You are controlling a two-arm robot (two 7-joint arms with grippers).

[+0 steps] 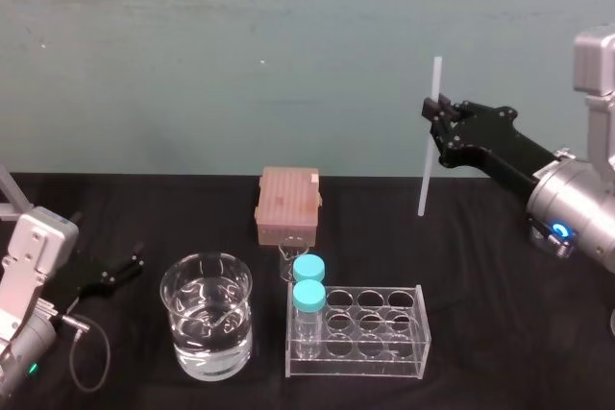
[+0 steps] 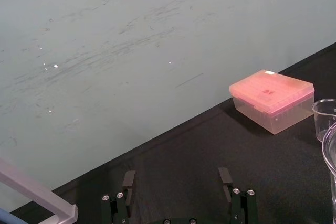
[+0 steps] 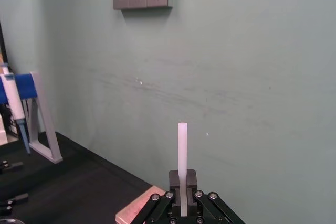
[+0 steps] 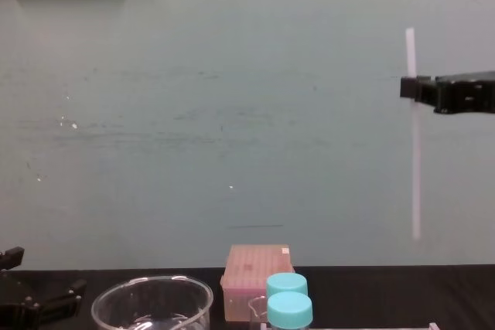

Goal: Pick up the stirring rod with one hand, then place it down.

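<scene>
Right gripper (image 1: 440, 108), jaws pinching upright stirring rod (image 1: 424, 175)

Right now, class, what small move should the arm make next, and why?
Probably lower the right gripper toward the black table: it is shut on the thin translucent white stirring rod, which hangs upright above it, so placing remains. The left gripper sits parked at the left.

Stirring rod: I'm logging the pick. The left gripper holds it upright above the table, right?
Not quite: the right gripper holds the stirring rod upright above the table, as the head view shows. The left gripper idles open.
</scene>
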